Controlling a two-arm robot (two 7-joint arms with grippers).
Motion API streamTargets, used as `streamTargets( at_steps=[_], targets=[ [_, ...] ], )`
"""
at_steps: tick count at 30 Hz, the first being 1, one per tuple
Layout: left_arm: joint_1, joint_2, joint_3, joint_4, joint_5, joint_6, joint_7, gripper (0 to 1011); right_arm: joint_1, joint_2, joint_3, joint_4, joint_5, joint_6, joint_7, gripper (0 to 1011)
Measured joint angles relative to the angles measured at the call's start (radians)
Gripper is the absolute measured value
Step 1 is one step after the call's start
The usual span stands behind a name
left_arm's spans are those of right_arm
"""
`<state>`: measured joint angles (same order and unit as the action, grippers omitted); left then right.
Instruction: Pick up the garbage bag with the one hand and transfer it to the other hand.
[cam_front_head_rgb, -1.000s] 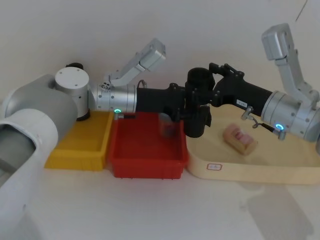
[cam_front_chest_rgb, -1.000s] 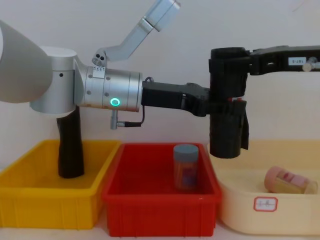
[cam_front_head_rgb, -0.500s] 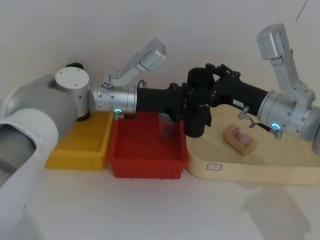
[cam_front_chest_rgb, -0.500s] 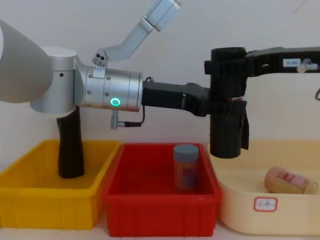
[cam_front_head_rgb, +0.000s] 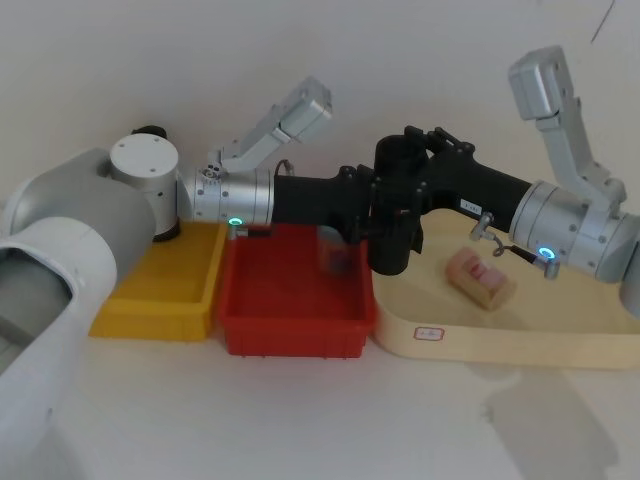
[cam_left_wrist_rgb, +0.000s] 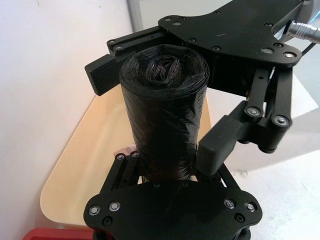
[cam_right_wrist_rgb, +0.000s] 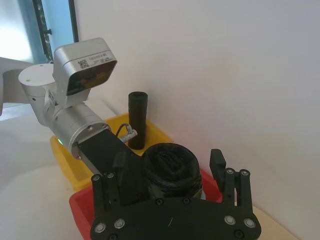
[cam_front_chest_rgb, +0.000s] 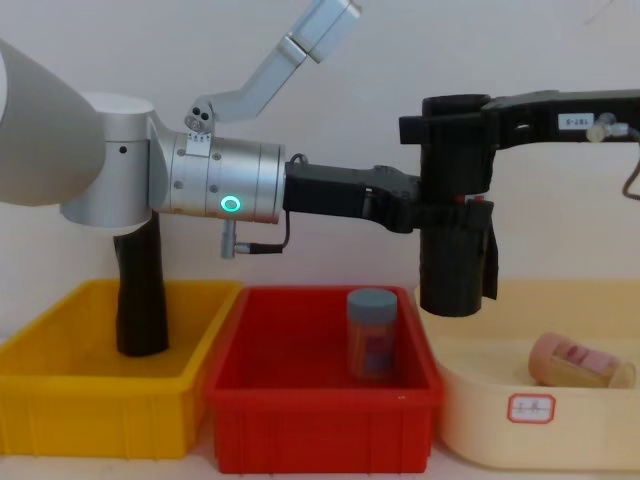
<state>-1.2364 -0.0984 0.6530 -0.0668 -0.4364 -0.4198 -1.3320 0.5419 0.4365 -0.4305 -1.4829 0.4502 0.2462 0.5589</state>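
The garbage bag (cam_front_chest_rgb: 456, 240) is hanging upright in mid-air at centre right of the chest view, above the seam between the red bin (cam_front_chest_rgb: 322, 420) and the cream tray (cam_front_chest_rgb: 600, 440), touching neither. The one hand (cam_front_chest_rgb: 440, 212), reaching in from the left on its silver arm with the green ring light, is pinching the roll around its middle, near the red-and-white label band. The other hand (cam_front_chest_rgb: 447, 128), coming in from the upper right, is straddling the top of the roll with its fingers spread: in the left wrist view one pad (cam_left_wrist_rgb: 102, 75) is standing just off the plastic on one side, while the other pad (cam_left_wrist_rgb: 218, 146) is sitting close beside it without visibly pressing.

The risk, as I judge it, is in the timing. If the left grip is loosening before the right jaws are bearing on the wrinkled plastic, the roll is likely to slip straight down and drop into the red bin beside the grey-lidded jar (cam_front_chest_rgb: 372, 333) or tip onto the tray by the lying jar (cam_front_chest_rgb: 580, 361). The right hand is also taking hold near the very top, so a closing squeeze there may crush the loose wraps or let the heavier lower part swing. The slimmer black roll (cam_front_chest_rgb: 140, 290) is standing in the yellow bin (cam_front_chest_rgb: 90, 420) at lower left, well apart.
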Motion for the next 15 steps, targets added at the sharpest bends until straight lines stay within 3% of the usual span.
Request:
streamTargets(
  at_steps=[15],
  targets=[
    [0.0, 0.0, 0.0, 0.0, 0.0, 0.0, 0.0, 410, 0.013, -0.011, -0.025, 0.012, 0.004, 0.001, -0.013, 1000]
  ],
)
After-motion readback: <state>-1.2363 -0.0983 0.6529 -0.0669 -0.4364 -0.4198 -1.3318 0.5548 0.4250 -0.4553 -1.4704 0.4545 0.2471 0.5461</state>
